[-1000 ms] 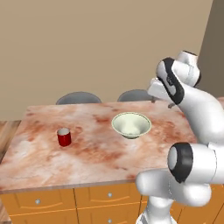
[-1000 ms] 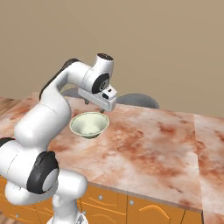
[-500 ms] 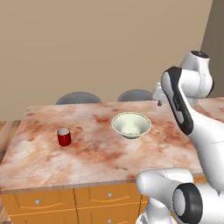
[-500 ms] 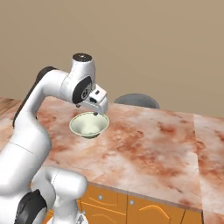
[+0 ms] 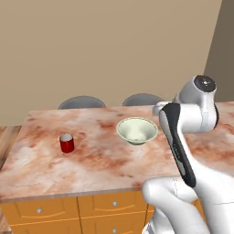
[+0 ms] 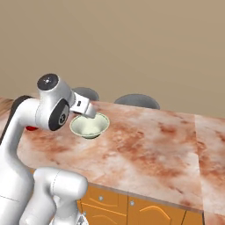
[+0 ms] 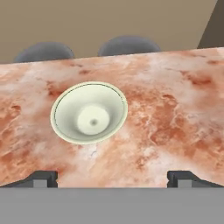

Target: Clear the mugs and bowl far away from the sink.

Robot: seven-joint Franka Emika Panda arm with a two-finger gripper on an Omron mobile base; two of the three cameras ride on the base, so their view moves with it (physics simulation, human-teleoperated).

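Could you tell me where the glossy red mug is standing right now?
In the left base view, the glossy red mug stands upright on the marbled reddish counter, near its left end, well left of the cream-white bowl.

No readable text, label, brand, number or sign on any surface in view.

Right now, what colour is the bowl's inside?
Cream-white, with a greenish rim; the bowl shows best in the hand view.
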